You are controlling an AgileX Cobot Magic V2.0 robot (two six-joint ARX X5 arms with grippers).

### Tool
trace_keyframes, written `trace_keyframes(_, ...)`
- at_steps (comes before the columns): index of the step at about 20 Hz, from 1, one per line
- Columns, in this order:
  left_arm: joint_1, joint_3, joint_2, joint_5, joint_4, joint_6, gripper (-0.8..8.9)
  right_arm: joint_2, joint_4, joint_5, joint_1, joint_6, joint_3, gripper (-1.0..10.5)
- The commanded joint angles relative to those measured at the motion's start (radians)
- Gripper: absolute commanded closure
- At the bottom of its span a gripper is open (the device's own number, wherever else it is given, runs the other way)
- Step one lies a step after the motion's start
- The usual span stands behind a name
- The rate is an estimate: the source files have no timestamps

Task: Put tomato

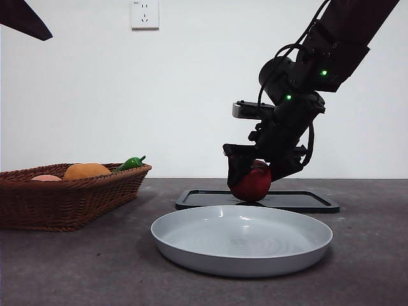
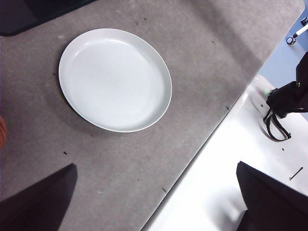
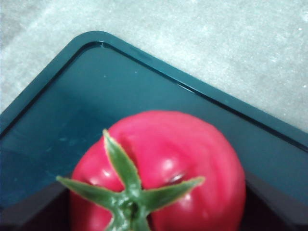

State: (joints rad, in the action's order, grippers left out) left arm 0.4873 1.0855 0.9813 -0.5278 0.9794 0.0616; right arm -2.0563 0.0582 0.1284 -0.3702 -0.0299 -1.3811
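The glossy red tomato [image 1: 252, 185] with its green calyx rests low over the black tray [image 1: 306, 201], touching it or just above it; I cannot tell which. My right gripper [image 1: 255, 173] reaches down from the upper right and is opening to let go of the tomato. The right wrist view shows the tomato [image 3: 163, 163] filling the space between the jaws, with a corner of the tray [image 3: 57, 110] beneath. My left gripper [image 2: 155, 192] hovers open and empty over the table, near the grey plate [image 2: 115, 79]. In the front view, only a black tip of the waiting arm [image 1: 22, 19] shows at the top left corner.
The grey plate [image 1: 242, 264] lies in front of the tray. At the left, a wicker basket [image 1: 64, 197] holds an orange fruit [image 1: 86, 170], a pale pink fruit [image 1: 46, 178] and a green pepper [image 1: 131, 163]. The table's edge [image 2: 202, 149] runs near the left gripper.
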Motion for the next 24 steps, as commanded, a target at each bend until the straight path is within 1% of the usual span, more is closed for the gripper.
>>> trace_keyframes(1, 0.005, 0.019, 0.006, -0.004, -0.007, 0.008, 2.87, -0.026, 0.018, 0.003, -0.006, 0.003, -0.019, 4.5)
trace_keyframes(2, 0.005, 0.019, 0.006, -0.004, -0.007, 0.008, 2.87, -0.02, 0.024, 0.003, -0.006, 0.003, -0.021, 4.3)
trace_keyframes(6, 0.005, 0.019, 0.006, -0.004, -0.007, 0.008, 2.87, 0.04, 0.056, 0.002, -0.006, 0.004, -0.024, 4.2)
trace_keyframes(10, 0.005, 0.019, 0.006, -0.004, -0.008, 0.009, 2.87, 0.159, 0.194, 0.003, -0.006, 0.021, -0.024, 4.2)
trace_keyframes(12, 0.005, 0.019, 0.006, -0.004, -0.008, 0.008, 2.87, 0.252, 0.26, 0.004, -0.006, 0.025, -0.024, 4.2)
trace_keyframes(14, 0.005, 0.019, 0.006, -0.004, -0.008, 0.009, 2.87, 0.368, 0.336, 0.016, -0.008, 0.056, -0.024, 4.2)
trace_keyframes(15, 0.005, 0.019, 0.006, -0.004, -0.008, 0.009, 2.87, 0.427, 0.387, 0.034, -0.008, 0.072, -0.024, 4.2)
trace_keyframes(18, 0.005, 0.019, 0.006, -0.004, -0.019, 0.009, 2.87, 0.594, 0.576, 0.035, -0.021, 0.076, -0.023, 4.2)
trace_keyframes(21, 0.005, 0.019, 0.006, -0.004, -0.029, 0.008, 2.87, 0.745, 0.645, 0.035, -0.032, 0.077, 0.01, 4.2)
trace_keyframes(24, 0.005, 0.019, 0.006, -0.004, -0.03, 0.009, 2.86, 0.919, 0.714, 0.032, -0.056, 0.077, 0.091, 4.2)
